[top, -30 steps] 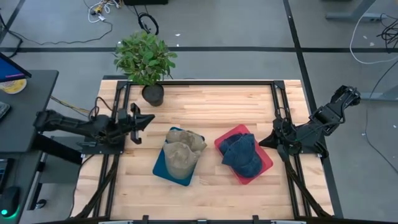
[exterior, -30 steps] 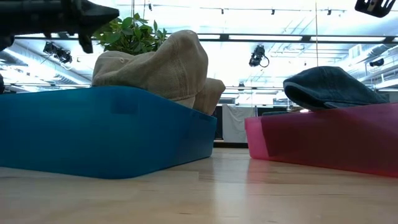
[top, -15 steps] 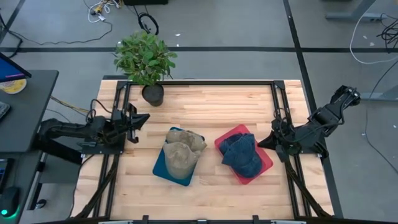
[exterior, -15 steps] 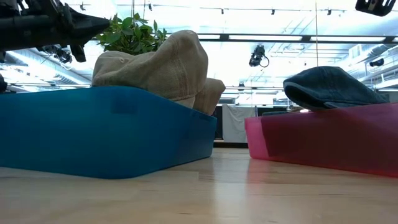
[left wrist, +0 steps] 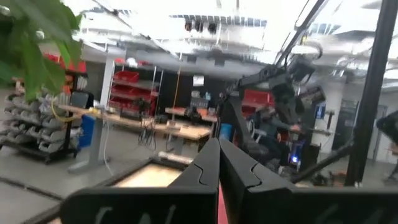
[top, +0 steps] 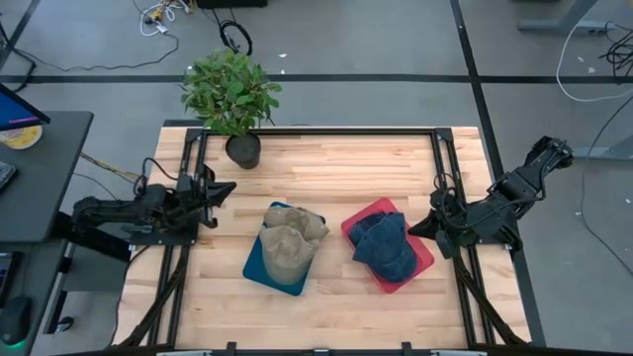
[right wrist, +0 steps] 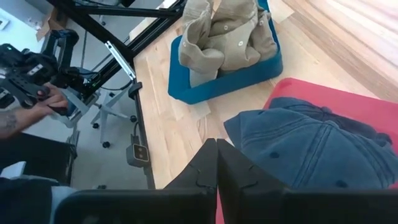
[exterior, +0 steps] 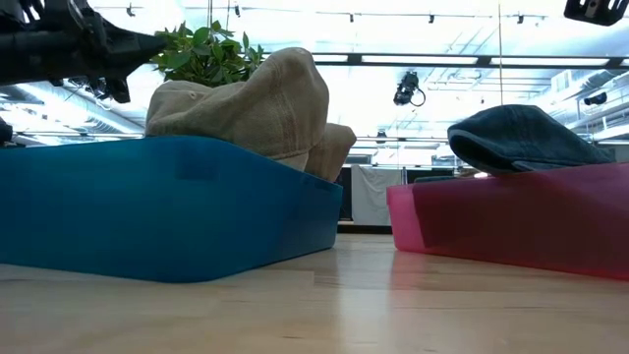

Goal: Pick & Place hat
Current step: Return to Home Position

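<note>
a pale wooden table [top: 326, 158] in a black frame stands on a grey floor strewn with cables. the low view looks past it to a bright ceiling with strip lights, and the left wrist view shows red shelves and workbenches. there are two bins, two arms and one potted plant [top: 230, 94]. the left gripper [top: 226, 187] hangs over the table's left side with its fingers pressed together on nothing. the plant stands off to its side, and the blue bin [top: 255, 267] lies near, ahead of its tips. two brown caps [top: 289, 242] are piled in that bin. the right gripper [top: 415, 225], fingers also together and empty, sits at the table's right rail with the pink bin [top: 423, 259] just in front of it. that bin holds the blue caps [top: 388, 245]; whether one or two i cannot tell. only the right wrist view shows a person's hand [right wrist: 43, 99] on a dark device beyond the table.
</note>
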